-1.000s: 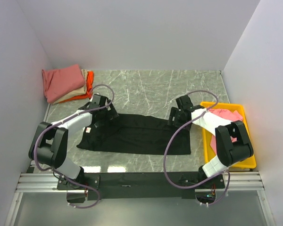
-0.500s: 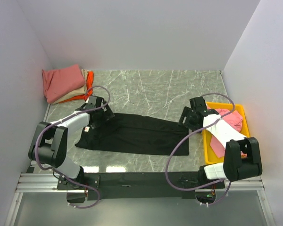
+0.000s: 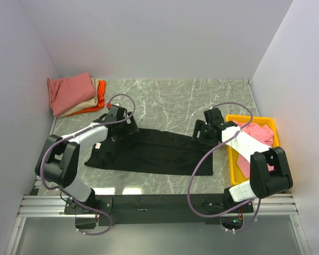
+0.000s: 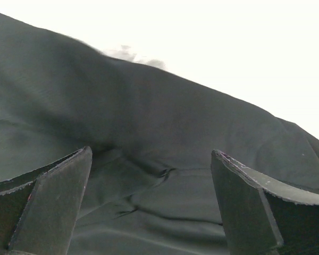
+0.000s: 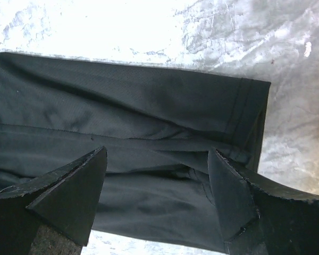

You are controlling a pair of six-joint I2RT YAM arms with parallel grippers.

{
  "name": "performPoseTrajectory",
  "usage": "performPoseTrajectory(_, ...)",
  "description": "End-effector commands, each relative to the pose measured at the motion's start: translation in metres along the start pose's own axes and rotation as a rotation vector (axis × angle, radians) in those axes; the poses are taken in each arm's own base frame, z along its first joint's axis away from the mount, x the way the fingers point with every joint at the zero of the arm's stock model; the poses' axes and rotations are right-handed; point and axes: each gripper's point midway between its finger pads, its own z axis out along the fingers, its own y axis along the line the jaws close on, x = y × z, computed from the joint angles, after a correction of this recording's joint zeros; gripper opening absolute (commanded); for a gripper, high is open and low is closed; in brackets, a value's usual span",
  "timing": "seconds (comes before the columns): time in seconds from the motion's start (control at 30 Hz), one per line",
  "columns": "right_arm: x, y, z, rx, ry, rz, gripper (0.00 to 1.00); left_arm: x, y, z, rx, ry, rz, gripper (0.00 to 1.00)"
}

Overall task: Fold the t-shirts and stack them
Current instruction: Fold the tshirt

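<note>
**Work surface.** The marble table (image 3: pixel 175 101) is walled on the left, far and right sides. The middle of the far half is bare. A narrow strip of marble shows between the black shirt and the near edge.

**Task items.**
- The black t-shirt (image 3: pixel 154 151) lies flat across the table's middle as a long band. Its left end is near the left arm and its right end stops just short of the yellow bin (image 3: pixel 263 119).
- In the right wrist view, the stitched hem (image 5: pixel 250 117) forms the cloth's right edge, with marble beyond it. A straight fold line crosses the shirt lengthwise.
- In the far left corner, a dusty-red t-shirt (image 3: pixel 69 91) sits folded on a beige one (image 3: pixel 85 108) and an orange one (image 3: pixel 100 93). This stack is close to the left wall.
- A pink t-shirt (image 3: pixel 260 133) lies crumpled in the bin.

**Grippers.**
- The left gripper (image 3: pixel 125 132) is over the shirt's far left edge. Its wrist view (image 4: pixel 151 202) shows the fingers wide apart with wrinkled black cloth between them.
- The right gripper (image 3: pixel 199 134) is over the far right corner. Its wrist view (image 5: pixel 157 196) shows the fingers spread, straddling the cloth near the hem.
- Contact with the fabric cannot be confirmed for either gripper.
</note>
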Motion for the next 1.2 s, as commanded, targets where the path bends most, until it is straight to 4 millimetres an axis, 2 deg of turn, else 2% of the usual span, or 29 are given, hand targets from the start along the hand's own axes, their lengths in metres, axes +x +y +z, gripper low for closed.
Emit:
performPoseTrajectory(0.0,-0.010,0.010,0.003,-0.030,-0.028,-0.007,0.83,0.002,-0.022,0.004,0.059,0.034,0.028,0.99)
performPoseTrajectory(0.13,-0.007,0.006,0.006,-0.013,-0.021,-0.004,0.83,0.029,-0.021,0.001,0.037,0.074,0.061,0.99)
performPoseTrajectory(0.27,-0.006,0.006,0.009,-0.013,-0.014,-0.005,0.83,0.054,-0.015,-0.012,0.018,0.133,0.065,0.99)
performPoseTrajectory(0.37,-0.003,0.004,0.011,-0.007,-0.006,-0.004,0.83,0.063,-0.024,-0.031,0.053,0.127,0.087,0.99)
performPoseTrajectory(0.43,-0.003,0.004,0.012,-0.009,-0.005,-0.008,0.83,0.077,-0.036,-0.043,0.122,0.159,0.139,0.99)
performPoseTrajectory(0.57,-0.002,0.003,0.013,-0.006,-0.002,-0.013,0.83,0.112,-0.040,-0.057,0.142,0.261,0.215,0.99)
performPoseTrajectory(0.67,-0.003,0.003,0.011,-0.008,-0.011,-0.013,0.83,0.119,-0.043,-0.070,0.147,0.279,0.240,0.99)
performPoseTrajectory(0.77,-0.004,0.003,0.008,-0.003,-0.018,-0.022,0.83,0.110,-0.050,-0.084,0.178,0.246,0.241,0.99)
performPoseTrajectory(0.9,-0.011,0.004,0.005,-0.006,-0.035,-0.027,0.83,0.082,-0.041,-0.087,0.075,0.125,0.231,0.99)
performPoseTrajectory(1.0,-0.016,0.010,0.002,-0.022,-0.046,-0.039,0.83,0.062,-0.048,-0.090,0.062,0.056,0.213,0.99)
performPoseTrajectory(1.13,-0.027,0.022,0.003,-0.067,-0.062,-0.050,0.83,0.040,-0.025,-0.070,-0.035,0.009,0.098,0.99)
performPoseTrajectory(1.17,-0.030,0.026,0.004,-0.076,-0.065,-0.049,0.83,0.026,-0.018,-0.062,-0.046,-0.021,0.042,0.99)
